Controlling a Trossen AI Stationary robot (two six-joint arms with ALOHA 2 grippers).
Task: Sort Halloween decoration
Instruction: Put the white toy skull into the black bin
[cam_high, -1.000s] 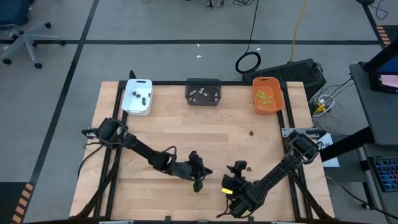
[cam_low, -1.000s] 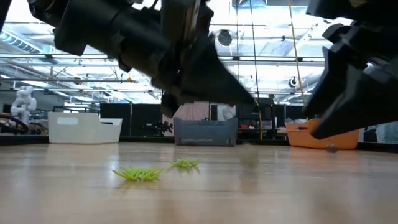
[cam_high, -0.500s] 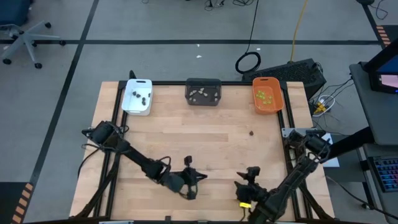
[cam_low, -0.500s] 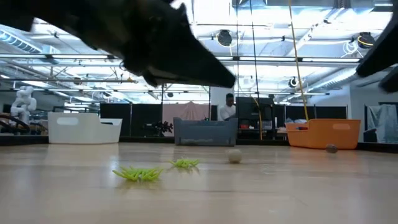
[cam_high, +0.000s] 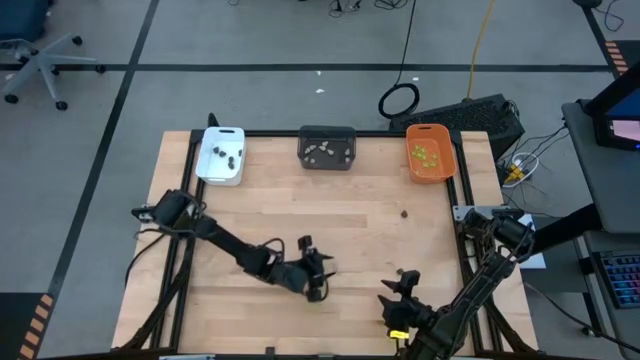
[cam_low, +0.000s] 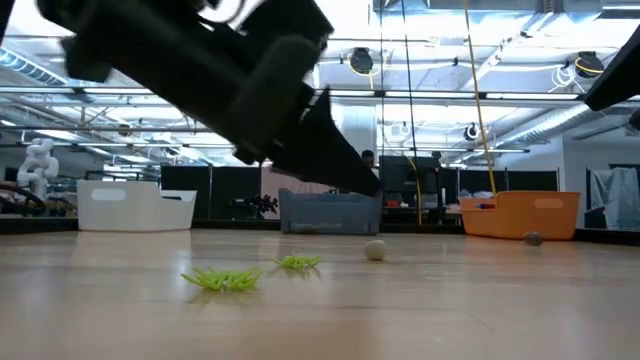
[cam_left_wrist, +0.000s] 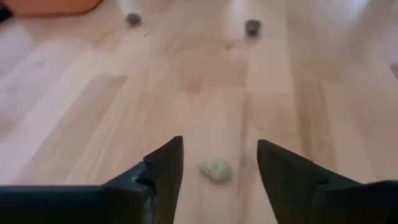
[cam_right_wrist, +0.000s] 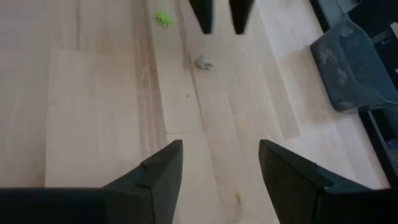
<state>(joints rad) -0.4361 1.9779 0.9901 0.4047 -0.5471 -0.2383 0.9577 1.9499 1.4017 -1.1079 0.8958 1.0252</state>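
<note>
Left wrist view: left pincer (cam_left_wrist: 219, 165) open, fingers straddling a beige-grey piece (cam_left_wrist: 216, 170) below.

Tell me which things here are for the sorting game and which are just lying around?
For the sorting:
- pale beige piece on the table, between the open left gripper jaws
- lime green pieces
- dark pieces
- white tray, dark grey tray, orange tray

Just lying about:
- cable coil on the floor
- office chair

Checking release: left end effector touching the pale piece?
Apart. Left wrist view: pale piece lies on the table between the open left end effector's fingers, wood visible both sides.
</note>
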